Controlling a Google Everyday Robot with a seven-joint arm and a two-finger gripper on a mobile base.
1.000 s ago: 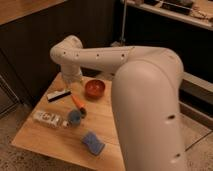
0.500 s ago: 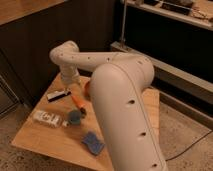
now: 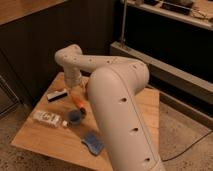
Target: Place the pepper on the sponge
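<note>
The pepper (image 3: 79, 103), small and orange-red, lies on the wooden table (image 3: 45, 142) just beyond the blue cup. My gripper (image 3: 75, 93) hangs at the end of the white arm, directly above the pepper's far end and still well clear of it, open with nothing in it. The blue sponge (image 3: 93, 144) lies flat near the table's front edge, below and right of the pepper, partly against my arm's big lower link.
A small round blue cup (image 3: 75, 118) stands right in front of the pepper. A white bottle (image 3: 47, 118) lies to its left, and a black-and-white object (image 3: 57, 95) sits further back. My arm (image 3: 120, 105) covers the table's right half.
The arm has swung further across the view and now hides the orange-red bowl. The gripper has come down closer to the pepper. The objects on the table have stayed put.
</note>
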